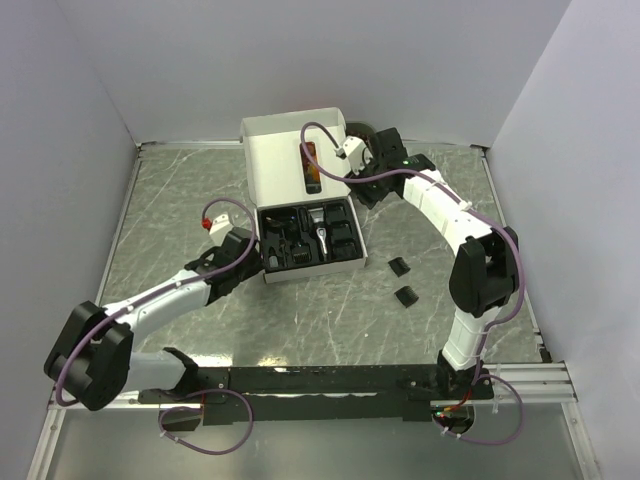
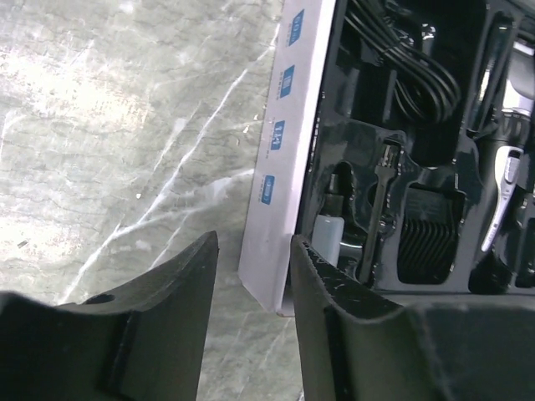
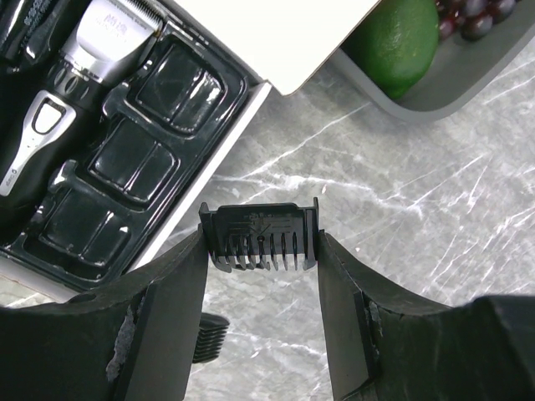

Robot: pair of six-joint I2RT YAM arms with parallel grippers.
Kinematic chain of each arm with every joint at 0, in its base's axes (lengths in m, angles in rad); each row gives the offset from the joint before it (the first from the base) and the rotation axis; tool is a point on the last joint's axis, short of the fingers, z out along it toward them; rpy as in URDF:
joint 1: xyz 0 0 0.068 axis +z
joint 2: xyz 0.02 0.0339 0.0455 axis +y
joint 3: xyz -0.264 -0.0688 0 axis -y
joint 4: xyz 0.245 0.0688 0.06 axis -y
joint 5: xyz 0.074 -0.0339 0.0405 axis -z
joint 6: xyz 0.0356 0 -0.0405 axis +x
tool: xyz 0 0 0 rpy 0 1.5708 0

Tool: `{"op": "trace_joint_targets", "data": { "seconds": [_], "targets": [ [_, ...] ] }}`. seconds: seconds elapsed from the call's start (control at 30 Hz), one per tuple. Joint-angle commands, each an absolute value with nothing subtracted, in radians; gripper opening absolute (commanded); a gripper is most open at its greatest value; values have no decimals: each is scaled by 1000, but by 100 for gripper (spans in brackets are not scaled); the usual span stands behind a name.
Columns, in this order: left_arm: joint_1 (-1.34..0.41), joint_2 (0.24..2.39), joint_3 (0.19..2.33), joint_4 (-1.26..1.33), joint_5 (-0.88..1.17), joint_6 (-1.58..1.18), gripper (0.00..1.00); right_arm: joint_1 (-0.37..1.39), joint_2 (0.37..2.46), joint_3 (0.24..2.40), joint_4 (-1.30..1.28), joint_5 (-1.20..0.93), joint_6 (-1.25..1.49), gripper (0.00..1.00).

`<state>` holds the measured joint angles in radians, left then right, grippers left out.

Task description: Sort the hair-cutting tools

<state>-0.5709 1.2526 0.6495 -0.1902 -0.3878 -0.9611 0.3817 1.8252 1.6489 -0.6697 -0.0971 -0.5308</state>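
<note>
The white box (image 1: pixel 290 150) lies open, and its black insert (image 1: pixel 305 238) holds the black-and-silver hair clipper (image 1: pixel 321 232) and several black parts. My right gripper (image 3: pixel 261 251) is shut on a black comb guard (image 3: pixel 261 236) and holds it above the table just off the box's right edge; it also shows in the top view (image 1: pixel 364 188). Two more comb guards (image 1: pixel 399 266) (image 1: pixel 407 296) lie on the table right of the box. My left gripper (image 2: pixel 253 251) is open at the box's near left corner (image 2: pixel 272 276), which sits between its fingertips. The clipper (image 2: pixel 508 180) and a coiled cord (image 2: pixel 410 58) show in the insert.
A grey tray (image 3: pixel 468 71) with a lime (image 3: pixel 399 38) and dark grapes stands behind the box lid. Grey walls close the table at the left, back and right. One loose guard (image 3: pixel 211 334) lies below my right gripper.
</note>
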Motion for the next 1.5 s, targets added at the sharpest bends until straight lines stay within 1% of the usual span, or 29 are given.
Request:
{"op": "trace_joint_targets", "data": {
  "seconds": [0.0, 0.1, 0.27, 0.37, 0.47, 0.5, 0.57, 0.6, 0.63, 0.83, 0.97, 1.1, 1.27, 1.37, 1.47],
  "targets": [
    [-575, 1278, 663, -149, -420, -971, 43, 382, 1778, 1640, -643, -95, -515, 41],
    [-574, 1298, 652, -127, -416, -963, 40, 382, 1781, 1641, -649, -95, -515, 41],
    [-575, 1328, 644, -98, -396, -953, 40, 382, 1782, 1634, -650, -98, -515, 41],
    [-575, 1341, 643, -97, -393, -951, 38, 382, 1784, 1634, -650, -98, -511, 41],
    [-575, 1341, 632, -106, -397, -950, 27, 385, 1790, 1637, -655, -98, -508, 41],
    [-575, 1332, 627, -107, -400, -950, 20, 385, 1790, 1637, -655, -98, -506, 41],
    [-575, 1322, 618, -117, -403, -948, 11, 388, 1789, 1638, -655, -98, -506, 41],
    [-574, 1316, 618, -124, -410, -945, 4, 390, 1792, 1638, -657, -100, -505, 41],
    [-574, 1315, 620, -135, -414, -942, 1, 393, 1793, 1641, -657, -100, -502, 41],
    [-574, 1304, 650, -192, -371, -875, 1, 408, 1792, 1635, -663, -101, -492, 41],
    [-574, 1279, 638, -204, -382, -830, 1, 419, 1779, 1631, -667, -98, -486, 41],
    [-574, 1223, 583, -164, -387, -769, 1, 434, 1764, 1615, -669, -97, -477, 41],
    [-575, 1160, 525, -77, -335, -672, 1, 457, 1737, 1588, -664, -103, -474, 41],
    [-577, 1158, 528, -29, -229, -606, 5, 463, 1717, 1579, -673, -104, -466, 41],
    [-595, 1187, 543, -38, -229, -559, 6, 465, 1683, 1560, -681, -107, -451, 42]
  ]
}}
